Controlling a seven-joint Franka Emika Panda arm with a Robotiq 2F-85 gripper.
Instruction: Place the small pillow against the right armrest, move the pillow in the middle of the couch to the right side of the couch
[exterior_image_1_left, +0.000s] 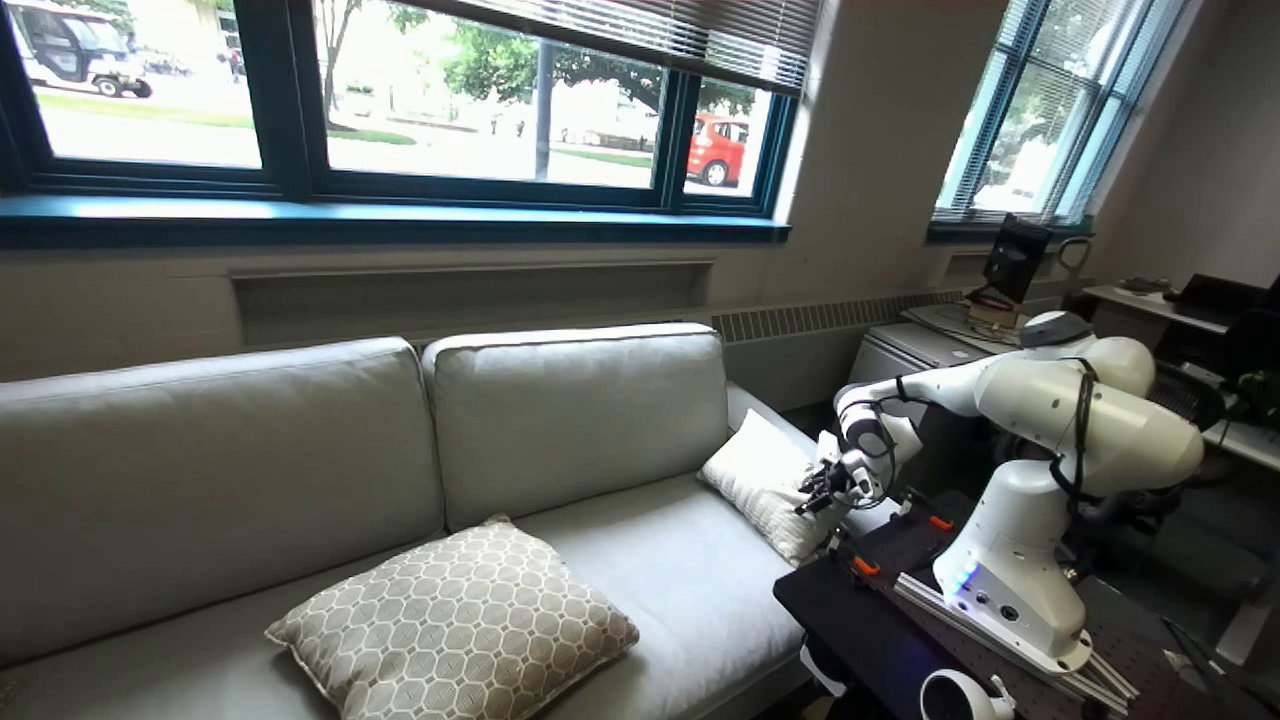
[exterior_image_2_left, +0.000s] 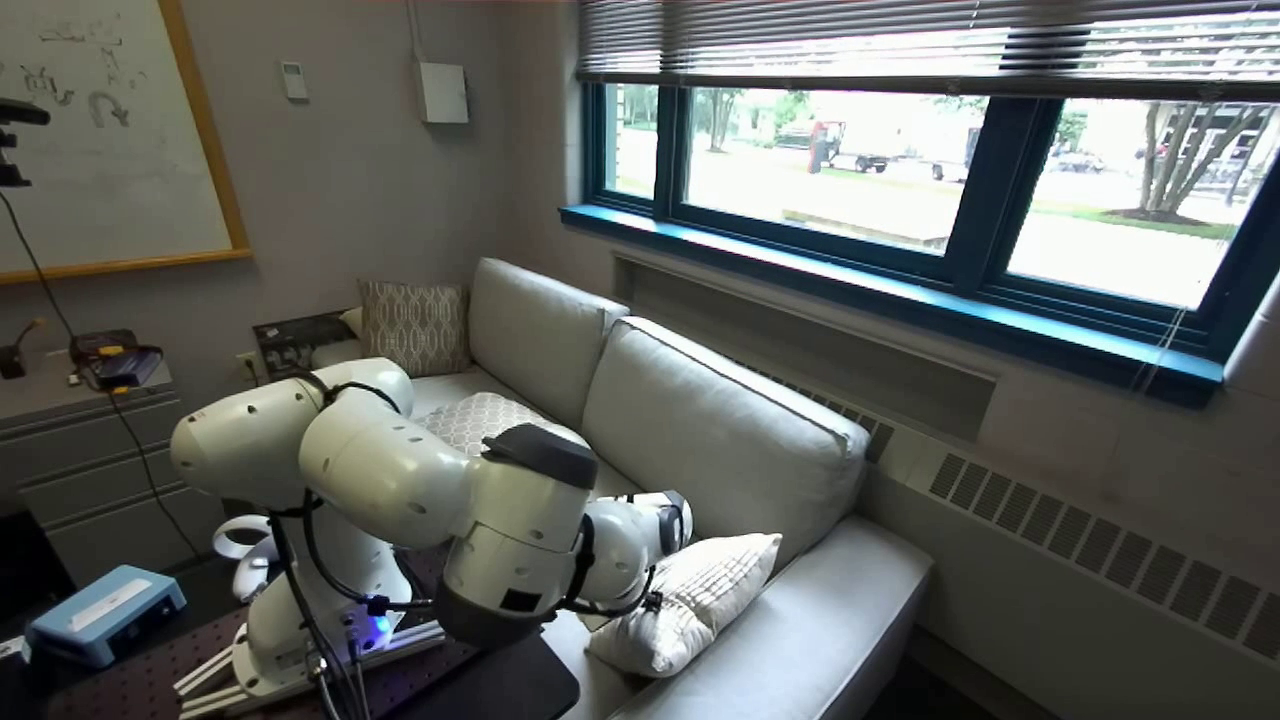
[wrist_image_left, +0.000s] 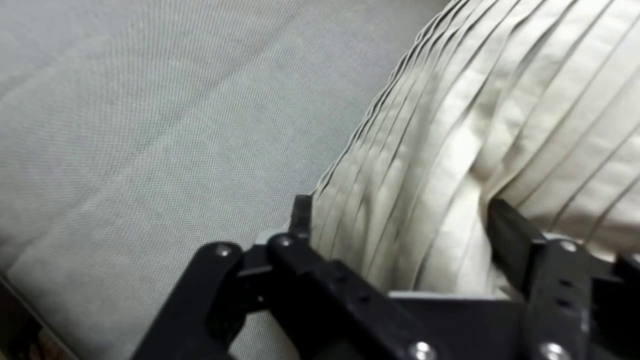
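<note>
Couch (exterior_image_1_left: 640, 560): light grey, below the window (exterior_image_1_left: 295, 110)
Small pillow (exterior_image_1_left: 755, 475): against right armrest (exterior_image_2_left: 810, 625)
Patterned pillow (exterior_image_1_left: 455, 630): lying mid-couch
Tool (wrist_image_left: 400, 212): fingers spread, small pillow's fabric between

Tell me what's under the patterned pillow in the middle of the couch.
The patterned pillow lies on the couch seat, which shows beside it. The patch directly beneath is covered; whether anything hides there cannot be seen.

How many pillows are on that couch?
3 for certain: the small cream pillow beside the right armrest, the large lattice pillow in the middle, and a patterned pillow at the opposite end. A cream edge behind that could be a fourth, mostly hidden.
</note>
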